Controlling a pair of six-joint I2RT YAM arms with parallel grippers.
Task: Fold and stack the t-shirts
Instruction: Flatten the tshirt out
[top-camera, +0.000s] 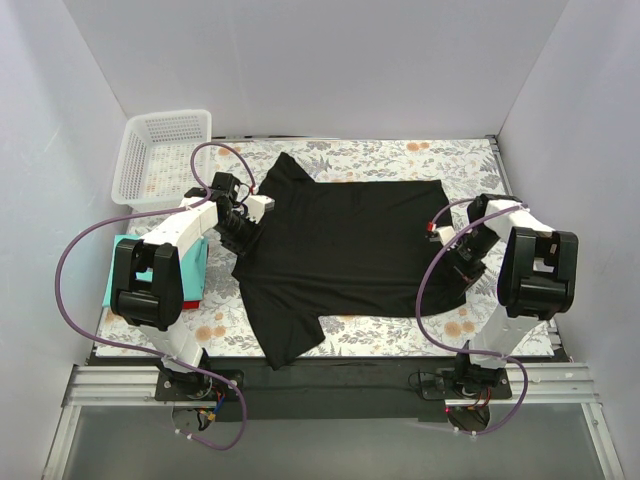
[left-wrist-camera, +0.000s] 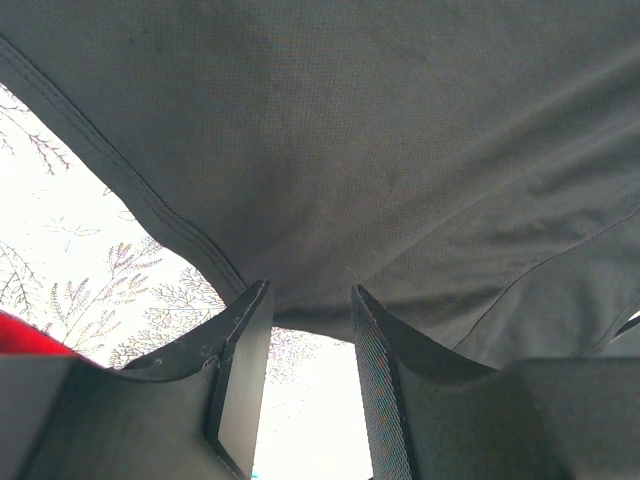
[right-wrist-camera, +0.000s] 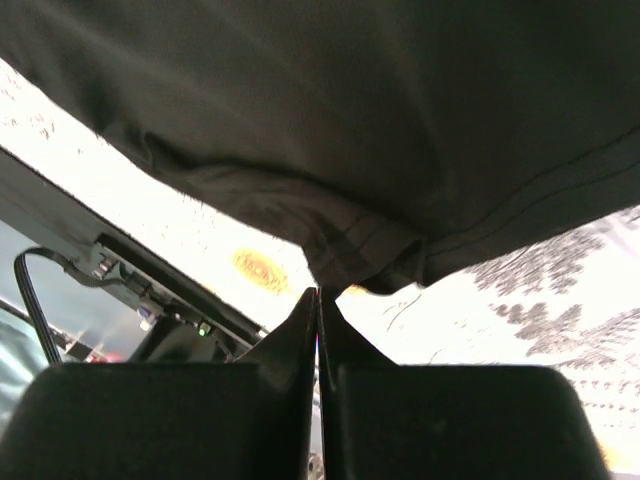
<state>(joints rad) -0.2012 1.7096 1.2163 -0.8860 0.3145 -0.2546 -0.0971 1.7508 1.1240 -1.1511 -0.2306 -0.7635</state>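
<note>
A black t-shirt (top-camera: 340, 245) lies spread flat on the floral table, one sleeve at the back left and one at the front. My left gripper (top-camera: 240, 233) is open at the shirt's left edge. In the left wrist view its fingertips (left-wrist-camera: 258, 292) straddle the hem of the black fabric (left-wrist-camera: 380, 150) without closing on it. My right gripper (top-camera: 452, 250) is at the shirt's right edge. In the right wrist view it (right-wrist-camera: 318, 292) is shut, with a bunched corner of the black shirt (right-wrist-camera: 360, 262) pinched at its tips.
A white plastic basket (top-camera: 165, 150) stands at the back left. A teal folded garment (top-camera: 122, 275) with a red item lies at the left edge, under my left arm. White walls enclose the table on three sides.
</note>
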